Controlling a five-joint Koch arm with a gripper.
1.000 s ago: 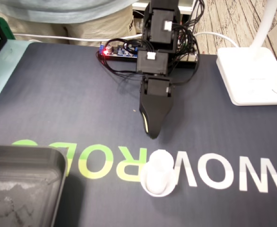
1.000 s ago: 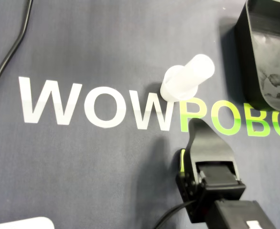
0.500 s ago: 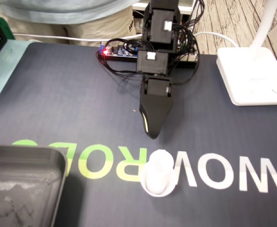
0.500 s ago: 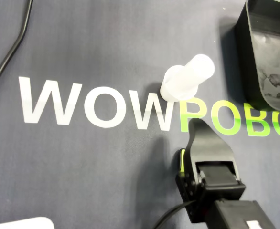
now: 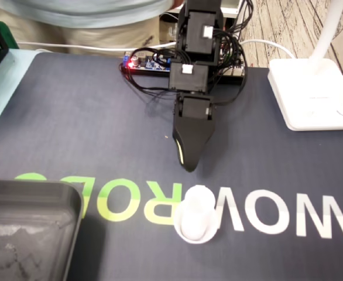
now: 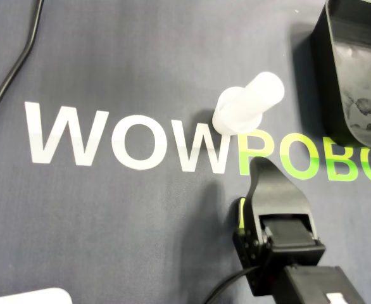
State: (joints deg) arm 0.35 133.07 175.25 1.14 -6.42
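Note:
A small white plastic cylinder with a wider base stands upright on the dark mat, over the letters "WOWROBO"; the overhead view shows it too. My black gripper hangs just behind it in the fixed view, tip pointing down at the mat, a short gap away. In the overhead view the gripper sits below the cylinder and apart from it. Its jaws are part open, with nothing between them.
A black tray fills the front left corner of the fixed view and the top right of the overhead view. A white lamp base stands at the right. Behind the arm are a controller board, cables and a person.

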